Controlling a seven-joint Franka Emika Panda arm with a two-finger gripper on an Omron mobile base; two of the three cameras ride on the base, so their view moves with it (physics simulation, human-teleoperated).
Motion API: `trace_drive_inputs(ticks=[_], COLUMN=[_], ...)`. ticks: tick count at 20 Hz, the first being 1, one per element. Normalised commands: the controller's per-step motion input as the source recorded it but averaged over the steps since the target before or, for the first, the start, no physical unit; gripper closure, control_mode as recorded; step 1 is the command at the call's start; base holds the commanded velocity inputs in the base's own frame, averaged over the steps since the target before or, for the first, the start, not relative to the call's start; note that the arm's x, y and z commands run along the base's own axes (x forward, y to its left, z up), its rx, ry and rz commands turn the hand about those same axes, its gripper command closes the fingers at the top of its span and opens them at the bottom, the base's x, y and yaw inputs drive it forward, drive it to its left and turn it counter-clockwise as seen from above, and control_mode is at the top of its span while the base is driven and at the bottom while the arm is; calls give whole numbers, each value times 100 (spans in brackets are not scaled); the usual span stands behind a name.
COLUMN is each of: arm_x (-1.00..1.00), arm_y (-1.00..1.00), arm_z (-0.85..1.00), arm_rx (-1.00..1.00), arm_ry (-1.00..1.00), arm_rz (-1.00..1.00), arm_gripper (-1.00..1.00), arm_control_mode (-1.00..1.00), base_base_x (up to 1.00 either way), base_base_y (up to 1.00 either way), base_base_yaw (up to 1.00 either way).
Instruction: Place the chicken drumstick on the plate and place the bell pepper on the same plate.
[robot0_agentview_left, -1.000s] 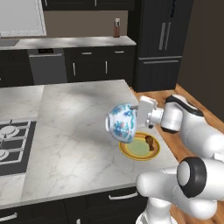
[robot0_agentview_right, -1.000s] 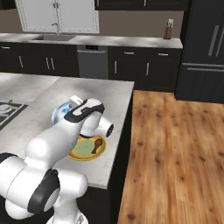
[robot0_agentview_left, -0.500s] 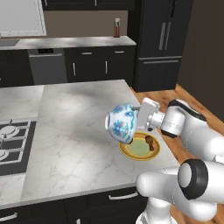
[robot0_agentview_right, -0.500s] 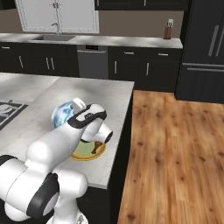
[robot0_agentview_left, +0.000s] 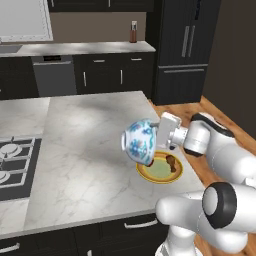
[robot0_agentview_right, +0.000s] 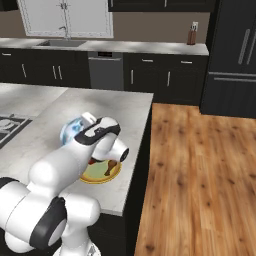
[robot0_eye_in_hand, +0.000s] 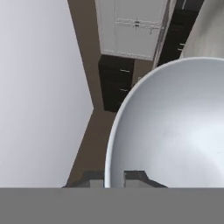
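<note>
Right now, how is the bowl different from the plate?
The bowl is white with a blue pattern; the plate is yellow-rimmed with a pale green middle. The bowl is deep and tipped on its side in the air, pinched by the jaws; the plate is shallow, flat on the counter, carrying the chicken drumstick. Both are round.

The white arm bends forward at mid height. Its wrist is turned sideways. The gripper (robot0_eye_in_hand: 114, 178) is clamped tight, fingers pointing left.

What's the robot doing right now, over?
Gripper shut on the white bowl, tipped on its side above the plate. Chicken drumstick on the plate. Bell pepper at the bowl's lip, over.
</note>
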Motion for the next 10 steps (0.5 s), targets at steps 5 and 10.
trace_drive_inputs(ticks=[5, 10], arm_x=[0, -2], arm_y=[38, 91], arm_z=[23, 9], arm_rx=[-19, -31], arm_ry=[3, 3], arm_rz=[-3, -6], arm_gripper=[100, 100], arm_control_mode=[-100, -100], base_base_x=[0, 0], base_base_y=[0, 0], base_base_yaw=[0, 0])
